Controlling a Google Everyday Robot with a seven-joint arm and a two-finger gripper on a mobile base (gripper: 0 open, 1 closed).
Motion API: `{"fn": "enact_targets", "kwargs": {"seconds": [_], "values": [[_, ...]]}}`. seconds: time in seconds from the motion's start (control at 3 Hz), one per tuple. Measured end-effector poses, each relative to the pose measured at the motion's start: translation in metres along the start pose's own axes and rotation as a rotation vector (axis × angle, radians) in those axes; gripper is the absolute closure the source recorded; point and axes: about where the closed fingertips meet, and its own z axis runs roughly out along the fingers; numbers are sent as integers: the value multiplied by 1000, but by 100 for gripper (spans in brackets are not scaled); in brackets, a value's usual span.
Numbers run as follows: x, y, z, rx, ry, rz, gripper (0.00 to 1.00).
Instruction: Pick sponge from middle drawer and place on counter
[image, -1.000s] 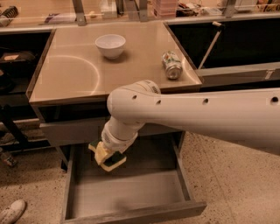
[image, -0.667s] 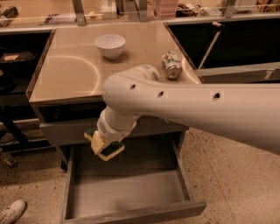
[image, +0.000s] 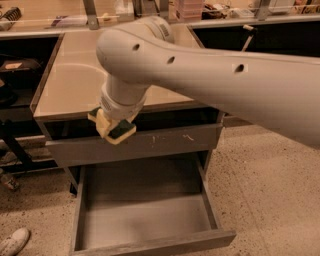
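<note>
The white arm (image: 215, 70) reaches in from the right and bends down over the front edge of the counter (image: 70, 85). Under its wrist is the gripper (image: 112, 125), closed tightly on the sponge (image: 121, 131) - the dark green face and the yellow body show between the pale fingers (image: 102, 121). The sponge is in the air, tilted, just in front of the counter's edge and above the scratched gray drawer front (image: 170, 142). It touches neither of them, as far as one can see. Below, the middle drawer (image: 145, 220) stands pulled out, with its gray floor bare. At the bottom left corner a white shoe (image: 12, 241) lies on the speckled floor (image: 270, 190) - well apart from the drawer.
</note>
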Motion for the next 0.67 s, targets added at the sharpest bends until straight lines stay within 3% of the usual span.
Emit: {"fn": "enact_targets", "kwargs": {"seconds": [0.67], "values": [[-76, -31, -15, 44, -17, -50, 100]]}}
